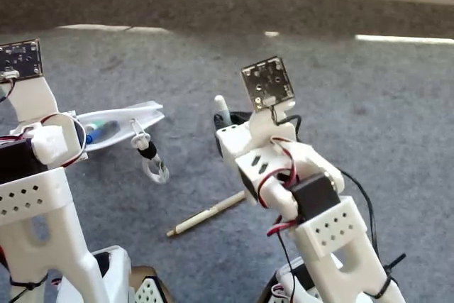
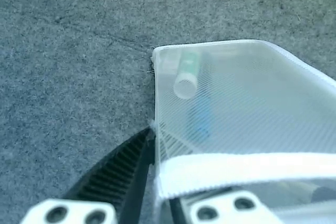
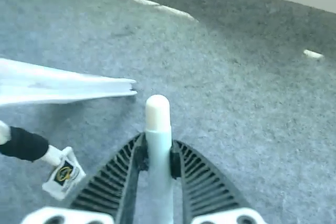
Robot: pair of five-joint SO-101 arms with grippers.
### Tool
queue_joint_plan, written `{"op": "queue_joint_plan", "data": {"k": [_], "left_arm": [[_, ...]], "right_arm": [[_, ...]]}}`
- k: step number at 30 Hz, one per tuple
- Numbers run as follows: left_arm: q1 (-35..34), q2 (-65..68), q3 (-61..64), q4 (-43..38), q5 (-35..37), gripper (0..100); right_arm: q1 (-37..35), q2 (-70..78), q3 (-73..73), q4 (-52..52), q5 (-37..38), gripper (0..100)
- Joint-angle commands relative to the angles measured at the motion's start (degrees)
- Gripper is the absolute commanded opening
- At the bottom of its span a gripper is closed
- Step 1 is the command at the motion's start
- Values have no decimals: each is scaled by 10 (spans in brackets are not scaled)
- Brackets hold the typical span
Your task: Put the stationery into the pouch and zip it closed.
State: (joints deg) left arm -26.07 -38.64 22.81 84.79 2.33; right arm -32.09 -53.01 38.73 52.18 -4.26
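Grey carpet (image 1: 355, 104) lies under everything. Nearest you is a wooden pencil (image 1: 209, 214), flat on the carpet. Your right gripper (image 3: 157, 156) squeezes a white pen (image 3: 157, 124) that slants in the air. Close by, a small tag (image 3: 64, 173) has a yellow mark, too small to read. Farther off, your left gripper (image 2: 157, 150) pinches the edge of the clear pouch (image 2: 247, 103). A green-capped pen (image 2: 186, 74) and a blue thing (image 2: 200, 119) lie inside.

The pouch (image 2: 247, 103) is translucent, finely ribbed plastic with a slight gloss, edged by a white woven cloth band (image 2: 247, 169). The table cover (image 1: 369, 104) is grey, rough and felt-like. The right gripper (image 3: 156, 148) has matt black ribbed plastic fingers (image 3: 118, 169) round a smooth white plastic pen (image 3: 157, 116). At lower centre of the high view, a pencil (image 1: 209, 214) looks like matt pale wood.
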Motion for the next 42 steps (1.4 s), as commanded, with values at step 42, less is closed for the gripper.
{"op": "queue_joint_plan", "data": {"k": [42], "left_arm": [[-4,6,6,-4,2,7]], "right_arm": [[-204,-101,106,-722,-95,4]]}}
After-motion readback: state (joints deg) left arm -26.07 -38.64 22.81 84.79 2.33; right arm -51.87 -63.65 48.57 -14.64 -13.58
